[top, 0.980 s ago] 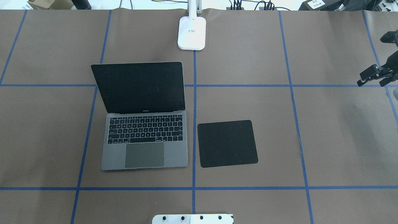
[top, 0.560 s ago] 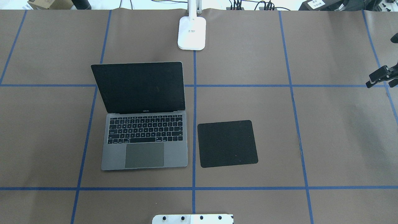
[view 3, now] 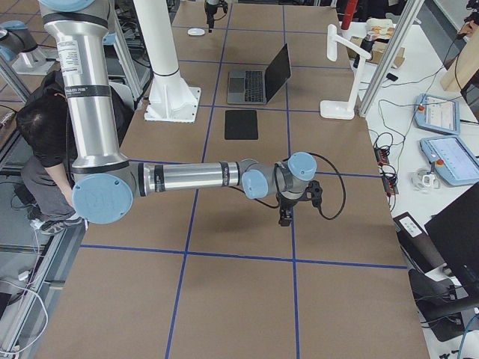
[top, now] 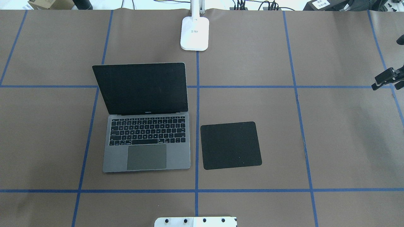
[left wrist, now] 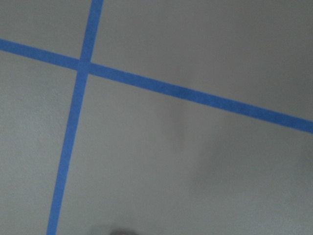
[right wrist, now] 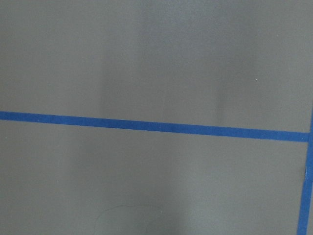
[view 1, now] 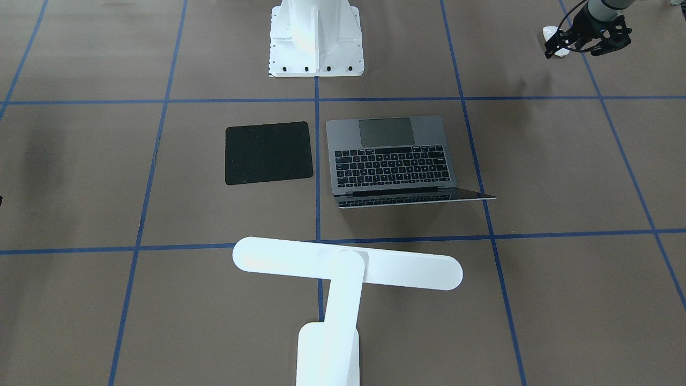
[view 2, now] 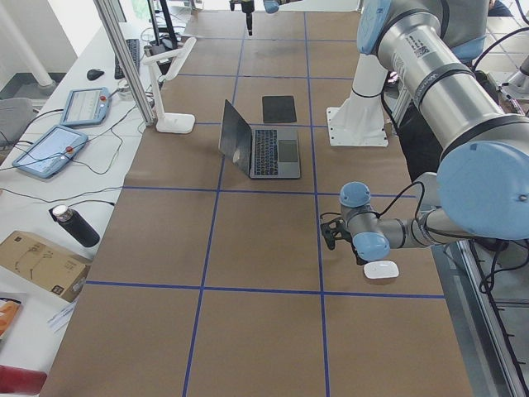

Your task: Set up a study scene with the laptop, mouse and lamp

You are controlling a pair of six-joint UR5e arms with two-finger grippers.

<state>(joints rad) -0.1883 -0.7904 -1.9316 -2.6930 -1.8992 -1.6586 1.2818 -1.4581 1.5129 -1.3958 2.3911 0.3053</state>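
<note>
**Counter** (top: 342,138), papered brown and ruled with blue tape (top: 197,94), is carrying the whole arrangement.

**The laptop** (top: 148,142) is lying left of centre in the overhead view. Its lid is standing raised, with the dark screen facing the robot.

**The lamp** (view 1: 348,265) is standing at the top centre of that view, beyond the laptop. Its bar head is filling the lower middle of the front-facing view.

**A black mat** (top: 231,145) is lying just beside the laptop's right edge, with nothing resting on it.

**The right hand** (view 3: 284,215) is hanging over bare paper at the right edge of the overhead view, well apart from every object. The frame edge is cutting it off there, but its fingers are spread wide open. Nothing is showing in it.

**The left hand** (view 2: 331,236) is hovering in the upper right corner of the front-facing view. It is likewise wide open, and it appears to be carrying nothing.

**The mouse** (view 2: 381,270) is lying on the paper near the left hand, ungripped and well apart from the mat.

**Judgement:** the laptop and lamp are looking placed, so the mouse step is the one in hand. The next move is calling for the left hand to centre over the mouse and descend with fingers spread either side of the low, smooth shell. It would then be closing gently and carrying the mouse across to the mat.
</note>
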